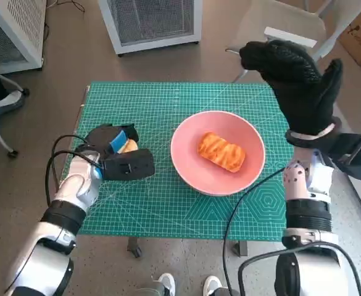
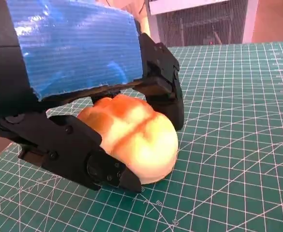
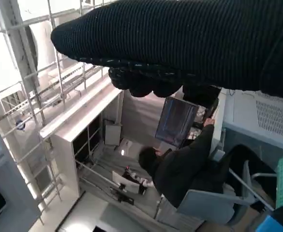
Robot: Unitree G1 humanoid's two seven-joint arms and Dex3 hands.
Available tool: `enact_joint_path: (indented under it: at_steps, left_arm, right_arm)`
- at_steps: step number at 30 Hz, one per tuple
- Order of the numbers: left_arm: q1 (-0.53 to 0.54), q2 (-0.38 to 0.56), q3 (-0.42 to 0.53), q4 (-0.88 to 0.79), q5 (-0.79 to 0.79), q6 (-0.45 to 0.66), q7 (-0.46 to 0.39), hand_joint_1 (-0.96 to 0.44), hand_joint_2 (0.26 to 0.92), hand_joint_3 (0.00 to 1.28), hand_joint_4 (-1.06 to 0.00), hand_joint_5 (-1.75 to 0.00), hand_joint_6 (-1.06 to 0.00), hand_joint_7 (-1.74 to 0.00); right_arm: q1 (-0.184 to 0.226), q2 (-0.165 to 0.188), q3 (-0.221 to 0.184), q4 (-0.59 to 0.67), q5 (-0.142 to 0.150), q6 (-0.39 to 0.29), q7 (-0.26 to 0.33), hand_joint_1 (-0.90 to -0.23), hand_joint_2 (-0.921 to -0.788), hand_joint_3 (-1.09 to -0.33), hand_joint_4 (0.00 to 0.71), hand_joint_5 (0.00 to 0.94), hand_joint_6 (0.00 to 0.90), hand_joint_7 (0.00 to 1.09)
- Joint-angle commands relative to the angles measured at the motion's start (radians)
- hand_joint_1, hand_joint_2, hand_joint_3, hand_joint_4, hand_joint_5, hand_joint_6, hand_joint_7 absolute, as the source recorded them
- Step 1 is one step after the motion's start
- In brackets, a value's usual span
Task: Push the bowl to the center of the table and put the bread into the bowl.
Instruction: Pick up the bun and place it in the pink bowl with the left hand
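Your bowl [image 1: 218,153] sits mid-tabletop [image 1: 168,98] with one bread [image 1: 221,151] inside. Left hand [image 1: 120,155] grips a bun [image 2: 131,137] on the mat; lift it next. Right hand [image 1: 297,80] hovers raised, holding nothing

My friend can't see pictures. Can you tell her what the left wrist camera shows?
The robot's left hand, black with blue tape across its back, grips a pale golden bread roll resting on a green cutting mat printed with white grid lines. A white grille stands behind the mat.
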Motion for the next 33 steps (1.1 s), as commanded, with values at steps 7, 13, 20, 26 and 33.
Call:
enact_joint_path:
  at_steps: [7, 13, 20, 26, 33]
  left_arm:
    - [0.042, 0.015, 0.011, -0.050, -0.004, 0.007, -0.013, 0.00, 0.920, 0.13, -0.59, -1.28, -0.59, -1.20]
    - [0.044, 0.015, 0.014, -0.055, -0.002, 0.009, -0.016, 0.00, 0.920, 0.13, -0.59, -1.28, -0.59, -1.20]
    - [0.076, 0.036, 0.037, -0.147, -0.006, 0.024, -0.022, 0.00, 0.920, 0.12, -0.60, -1.31, -0.60, -1.15]
    - [0.102, 0.049, 0.052, -0.221, 0.000, 0.045, -0.037, 0.00, 0.921, 0.12, -0.60, -1.29, -0.60, -1.17]
    - [0.115, 0.058, 0.063, -0.255, 0.000, 0.055, -0.043, 0.00, 0.920, 0.12, -0.60, -1.27, -0.60, -1.19]
  right_arm:
    - [0.023, -0.006, 0.001, -0.001, -0.006, 0.012, 0.010, -0.658, -0.921, -0.750, 0.251, 0.002, 0.129, 0.43]
    - [0.023, -0.006, 0.001, -0.001, -0.006, 0.012, 0.010, -0.658, -0.921, -0.750, 0.252, 0.002, 0.126, 0.44]
    - [0.025, -0.001, 0.005, -0.008, -0.007, 0.013, 0.006, -0.664, -0.921, -0.750, 0.252, 0.002, 0.119, 0.45]
    - [0.021, -0.002, 0.004, -0.002, -0.005, 0.016, 0.010, -0.665, -0.921, -0.748, 0.252, 0.002, 0.115, 0.45]
    - [0.018, -0.002, 0.005, -0.001, -0.004, 0.022, 0.012, -0.667, -0.921, -0.742, 0.256, 0.003, 0.113, 0.46]
